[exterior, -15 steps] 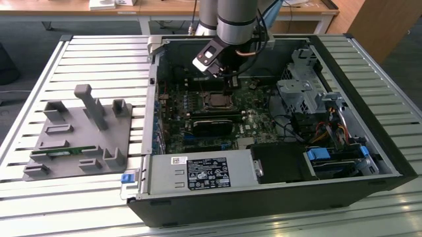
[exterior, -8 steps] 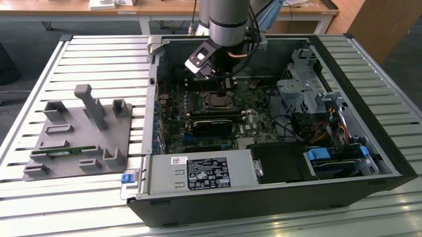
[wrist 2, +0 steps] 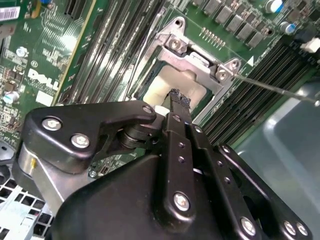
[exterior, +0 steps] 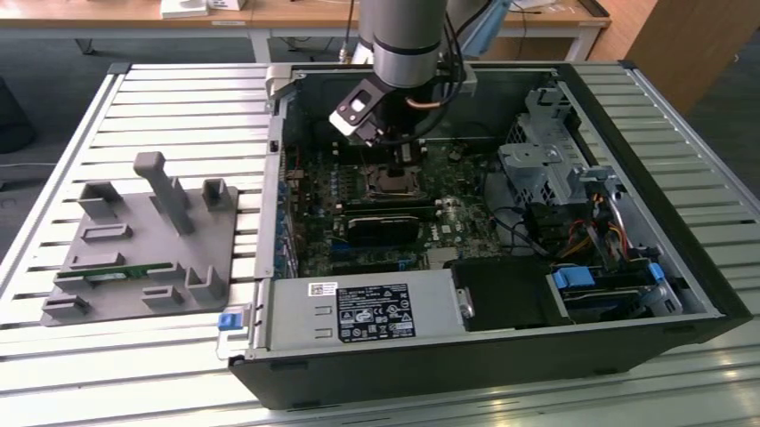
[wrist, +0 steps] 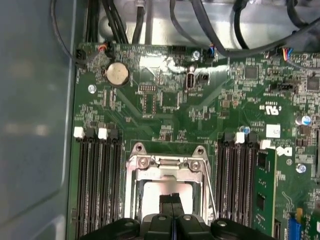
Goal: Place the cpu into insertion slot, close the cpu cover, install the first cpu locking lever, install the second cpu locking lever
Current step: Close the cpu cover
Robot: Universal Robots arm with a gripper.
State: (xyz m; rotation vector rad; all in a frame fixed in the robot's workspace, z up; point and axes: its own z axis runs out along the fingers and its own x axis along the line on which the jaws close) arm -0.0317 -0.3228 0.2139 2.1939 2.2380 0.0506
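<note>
Cpu cover (wrist: pixel 165 172) — thin silver frame — lies over pale cpu (wrist: pixel 150 201).

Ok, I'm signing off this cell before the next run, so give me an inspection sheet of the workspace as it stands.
Surface: slatted metal table carries an open computer case.
Job's things: cpu looks seated in the insertion slot, its pale top showing through the cpu cover, which lies down around it; a thin locking lever juts away from the socket, apparently unlatched.
Clutter: grey fixture tray at the exterior view's left, holding a green module.
Grippers: gripper hangs over the cpu, jaws shut.
Cables: black cables along the board's edge; coloured wires by the drive cage.
Surroundings: wooden desks behind the table.
</note>
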